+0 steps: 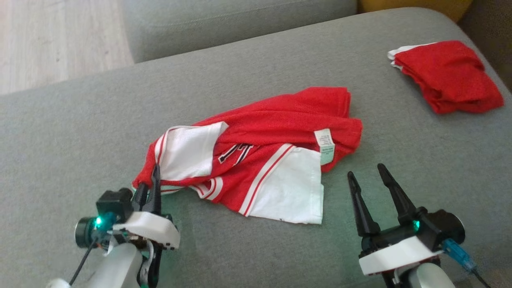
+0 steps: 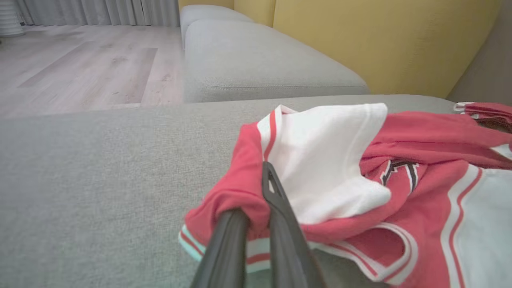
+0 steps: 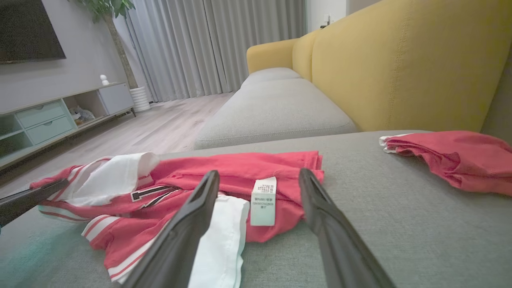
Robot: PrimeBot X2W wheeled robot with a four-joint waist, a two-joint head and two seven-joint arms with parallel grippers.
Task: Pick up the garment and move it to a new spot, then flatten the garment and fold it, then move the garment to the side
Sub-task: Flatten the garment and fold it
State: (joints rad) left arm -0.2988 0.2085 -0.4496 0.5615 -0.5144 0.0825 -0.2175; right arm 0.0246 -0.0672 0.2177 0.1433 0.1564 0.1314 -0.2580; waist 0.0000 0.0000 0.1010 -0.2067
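- Left tool [image 1: 151, 186]: clenched on the garment [image 1: 276, 128], its two dark fingers pinching a bunched red fold at the garment's near-left end, just above the striped trim.
- Right tool [image 1: 366, 171]: released, fingers spread and empty. It hovers over bare seat cushion [image 1: 80, 120] just beside the garment's near-right end and is not touching the cloth.
- Garment: a red jersey with white panels and striped borders. It lies crumpled and partly doubled over itself about the middle of the seat cushion, somewhat toward the near edge, with its care label [image 1: 325, 146] turned outward on the right side.
- Second item: a folded red cloth [image 1: 448, 76] rests near the far right corner of the cushion, well apart from the garment.
- Step in hand (judgement): the opening pick-up, since one end is secured, the other is not yet taken, and no flattening or folding is evident.
- Next move (judgement): the left tool must let go of the left end and shift right over the garment to take a new grip, while the right tool stays put, open. A grip through several folds would probably leave it tangled when it is set down.
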